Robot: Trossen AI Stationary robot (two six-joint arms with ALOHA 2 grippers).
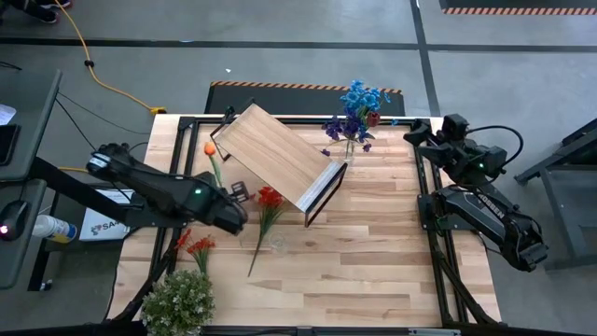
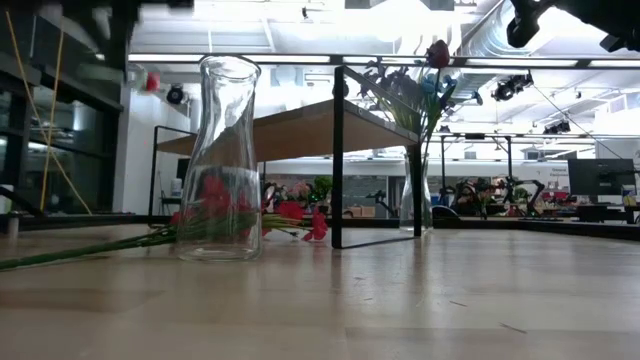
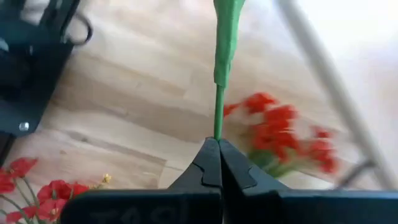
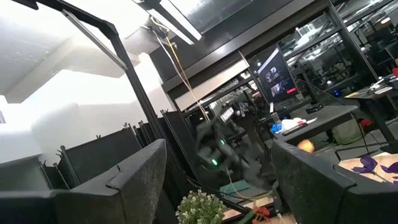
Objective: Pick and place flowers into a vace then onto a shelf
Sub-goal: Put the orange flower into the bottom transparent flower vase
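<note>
My left gripper (image 1: 233,194) hangs over the table's left half, shut on the thin green stalk of an orange flower (image 1: 210,147). A red stem (image 1: 270,198) lies flat on the planks next to it, and another red bunch (image 1: 196,245) lies nearer the front. An empty glass vase (image 2: 220,160) stands upright by the red stem. A second vase (image 2: 420,190) with blue and purple flowers (image 1: 356,110) stands at the shelf's far right corner. The shelf (image 1: 280,157) rests on its black frame. My right gripper (image 4: 217,186) waits open, raised at the right. My left gripper pinches the orange flower's green stalk (image 3: 217,127) between its two fingertips (image 3: 208,163), at the bare thin part below the leaf-wrapped part. The fingers slant down from the left. The stalk runs straight on past the tips, its bloom toward the far edge.
A bushy pale-green leafy clump (image 1: 177,301) sits at the near left corner. The black frame rails (image 1: 438,233) edge the tabletop, and the right arm's base stands beside them. Bare planks (image 1: 364,261) lie in front of the shelf.
</note>
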